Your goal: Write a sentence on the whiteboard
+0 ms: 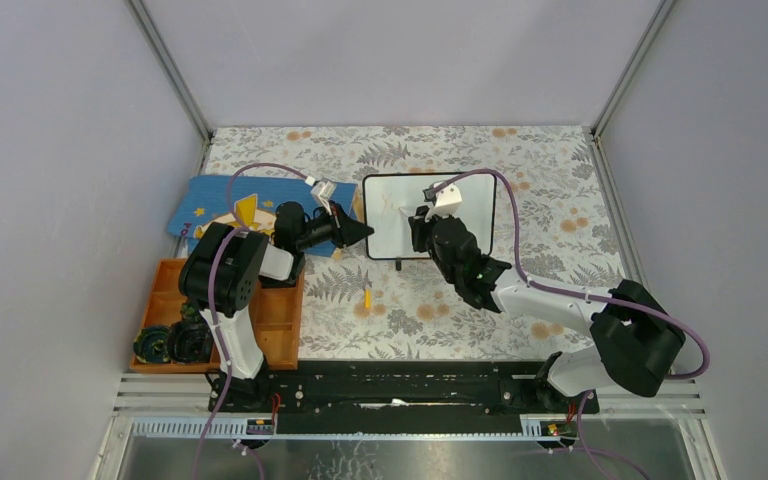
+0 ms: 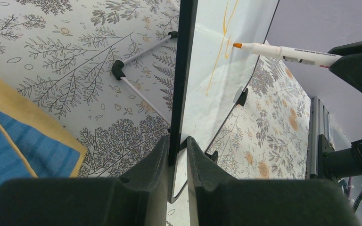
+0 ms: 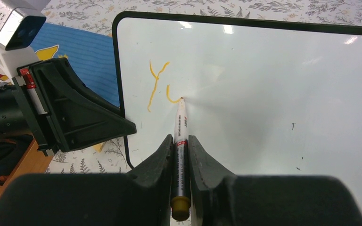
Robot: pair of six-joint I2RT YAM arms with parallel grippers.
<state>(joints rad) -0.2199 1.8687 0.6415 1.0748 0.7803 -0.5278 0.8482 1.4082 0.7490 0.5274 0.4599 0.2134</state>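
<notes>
near: 1 orange tray (image 1: 278, 312) by left base | 2 grippers: left gripper (image 2: 178, 147) pinches left frame edge of the whiteboard (image 3: 273, 89); right gripper (image 3: 179, 143) clamps 1 marker (image 3: 181, 120), tip on board | whiteboard: 1, mid-table, propped tilted, white, black-framed | sentence (image 3: 156, 84): 2 orange strokes (a "Y", a small hook) top left | far: 1 blue cloth (image 1: 210, 200) beside it

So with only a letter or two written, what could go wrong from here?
The left gripper pinches only the thin left edge of the board, so a push from the marker might tilt or slide the board and distort the orange letters. The right gripper holds the marker well back from its tip; it could twist in the grip, making wobbly strokes.
</notes>
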